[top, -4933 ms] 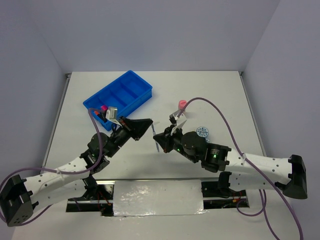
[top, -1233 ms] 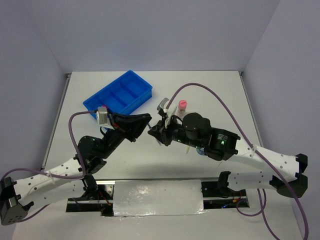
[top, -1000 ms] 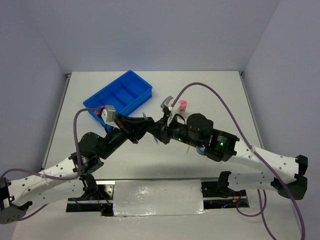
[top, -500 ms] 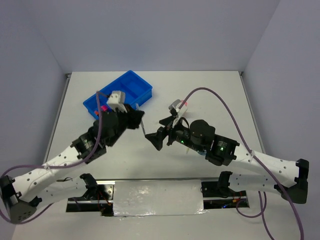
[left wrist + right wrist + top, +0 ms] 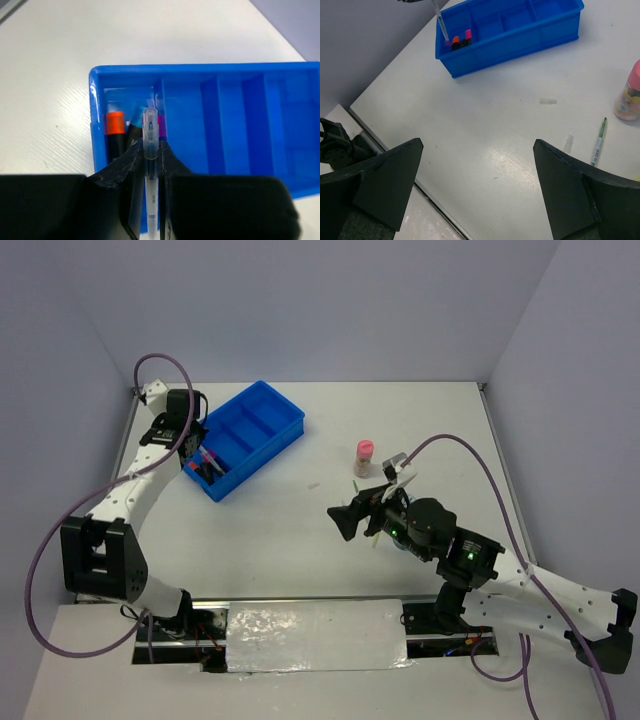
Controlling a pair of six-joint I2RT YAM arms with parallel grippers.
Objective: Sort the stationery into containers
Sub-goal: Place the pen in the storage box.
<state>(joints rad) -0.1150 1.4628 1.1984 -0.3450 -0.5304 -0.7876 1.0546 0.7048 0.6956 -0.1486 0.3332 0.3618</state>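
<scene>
Trouble could come on release, we judge. Our left gripper [image 5: 150, 152] pinches a thin clear-barrelled grey pen [image 5: 150, 127], held steeply over the end compartment of the bright blue divided plastic tray [image 5: 200, 70], where black highlighters [image 5: 116, 132] lie. Dropped from this height, it may bridge a divider or bounce out. Our right gripper [image 5: 477, 155] hangs spread wide above the white table [image 5: 510, 130].

One tray [image 5: 520, 44], three highlighters [image 5: 115, 131], one bottle [image 5: 629, 95], one clear pen [image 5: 151, 150], one green pen [image 5: 598, 142].
</scene>
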